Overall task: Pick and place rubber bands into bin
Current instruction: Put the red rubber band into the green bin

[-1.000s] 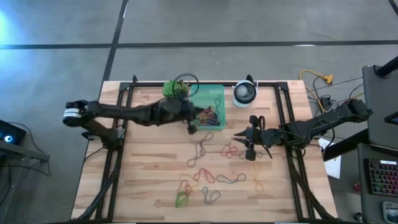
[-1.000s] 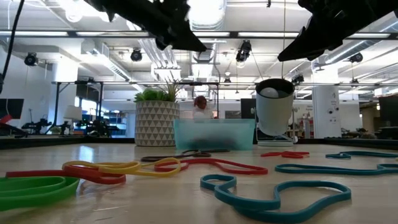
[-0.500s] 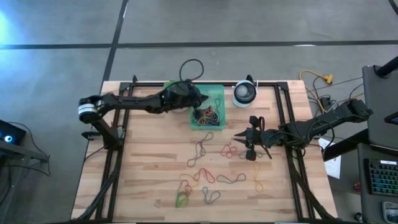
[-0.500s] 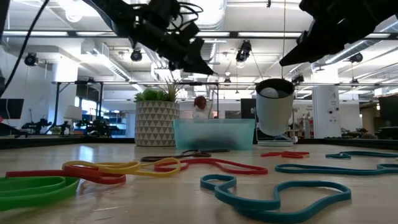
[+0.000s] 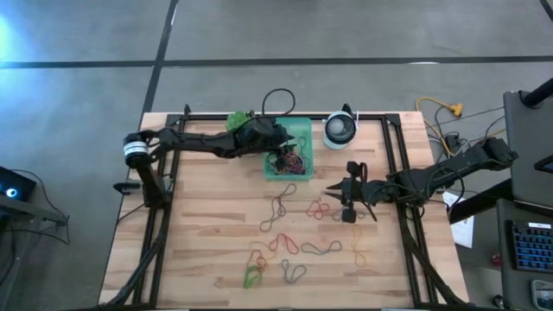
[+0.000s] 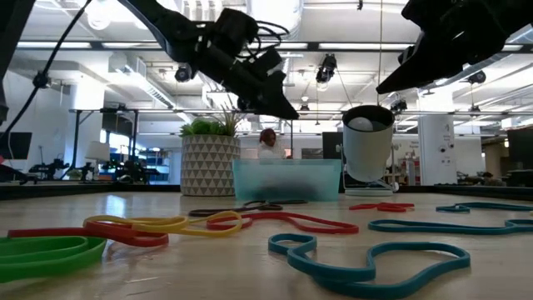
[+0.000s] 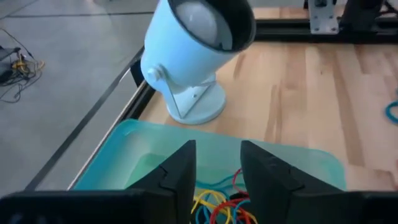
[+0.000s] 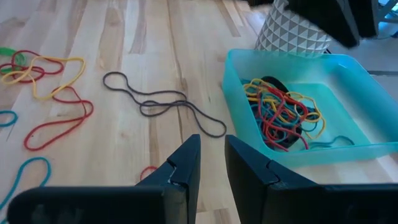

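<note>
The mint-green bin (image 5: 304, 130) stands at the table's far middle with a tangle of rubber bands (image 5: 291, 161) in it. My left gripper (image 5: 278, 149) hangs over the bin's left part, above the pile; in its wrist view (image 7: 217, 168) the fingers stand apart with nothing between them. Several loose rubber bands (image 5: 285, 246) lie flat on the wood nearer the front. My right gripper (image 5: 328, 192) hovers right of the middle, close to a red band (image 5: 320, 209). Its fingers (image 8: 212, 155) are a little apart and hold nothing.
A white patterned pot with a green plant (image 5: 240, 121) stands just left of the bin. A round white device (image 5: 340, 130) stands just right of it. Black frame rails (image 5: 164, 216) run along the table's left and right sides.
My left gripper has gone from the bin's near left corner toward the table's far edge and a little to the right, and now hangs over the bin. My right gripper has kept still.
</note>
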